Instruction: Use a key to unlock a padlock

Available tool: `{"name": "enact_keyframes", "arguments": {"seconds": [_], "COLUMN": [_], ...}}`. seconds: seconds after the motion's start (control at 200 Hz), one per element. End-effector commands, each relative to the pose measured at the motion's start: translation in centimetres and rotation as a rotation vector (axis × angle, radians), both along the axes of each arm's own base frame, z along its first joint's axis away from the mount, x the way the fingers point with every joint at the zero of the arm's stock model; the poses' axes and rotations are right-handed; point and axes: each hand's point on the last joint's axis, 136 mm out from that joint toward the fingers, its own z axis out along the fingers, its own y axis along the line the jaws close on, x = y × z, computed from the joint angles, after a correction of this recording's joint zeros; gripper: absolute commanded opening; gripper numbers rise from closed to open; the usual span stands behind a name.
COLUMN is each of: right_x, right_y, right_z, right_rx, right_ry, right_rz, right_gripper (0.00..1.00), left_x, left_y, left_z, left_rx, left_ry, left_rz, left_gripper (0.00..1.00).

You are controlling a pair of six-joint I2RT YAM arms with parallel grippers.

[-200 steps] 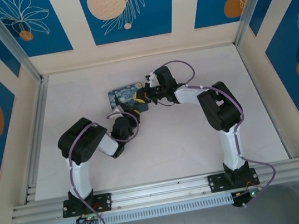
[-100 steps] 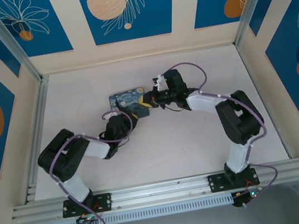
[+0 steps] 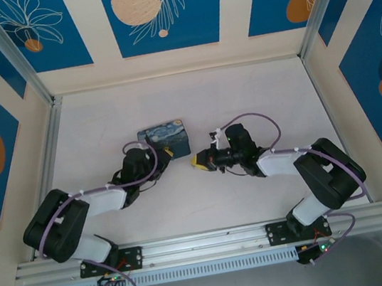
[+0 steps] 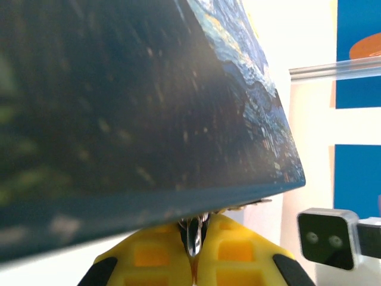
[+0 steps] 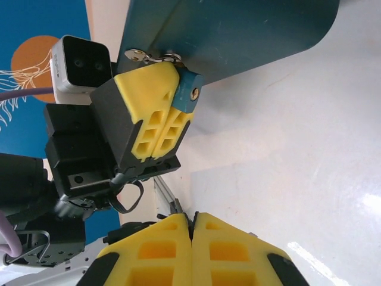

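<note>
The small teal padlock sits at the near edge of the Starry-Night box, its thin metal shackle against the box's side. My left gripper is shut on the padlock. In the left wrist view a shiny metal part is pinched between the yellow fingers, under the box's edge. My right gripper hovers a short way right of the box, with bare table between its shut fingertips and the padlock. The key is hidden: I see only a thin dark sliver at the right tips.
The box lies in the middle of the white table, inside an aluminium frame with patterned walls. Both arms lie low, elbows out toward the sides. The right arm's wrist camera shows beside the box.
The right gripper has pulled back from the box toward me and to the right. The left arm has swung its elbow out left and lowered, its gripper staying at the box, which has shifted slightly nearer.
</note>
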Motion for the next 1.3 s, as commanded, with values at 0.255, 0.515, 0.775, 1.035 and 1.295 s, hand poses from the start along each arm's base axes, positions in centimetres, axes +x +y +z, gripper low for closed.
{"name": "enact_keyframes", "arguments": {"seconds": [0.255, 0.515, 0.775, 1.035, 1.295], "right_x": [0.1, 0.8, 1.5, 2.0, 2.1], "right_y": [1.5, 2.8, 3.5, 4.6, 5.2], "right_z": [1.8, 1.7, 1.1, 1.0, 1.4], "right_rx": [0.123, 0.168, 0.204, 0.252, 0.268], "right_ry": [-0.033, -0.009, 0.019, 0.045, 0.041], "right_rz": [-0.116, -0.142, -0.171, -0.187, -0.19], "right_gripper": [0.0, 0.0, 0.0, 0.0, 0.0], "left_x": [-1.0, -1.4, -1.4, -1.3, -1.5], "left_y": [0.2, 0.4, 0.7, 1.1, 1.3], "left_z": [4.8, 5.3, 5.4, 5.9, 5.5], "left_rx": [-0.161, -0.214, -0.263, -0.275, -0.268], "left_ry": [-0.054, -0.049, -0.047, -0.059, -0.054], "left_rz": [-0.002, 0.009, 0.034, 0.058, 0.062], "left_gripper": [0.0, 0.0, 0.0, 0.0, 0.0]}}
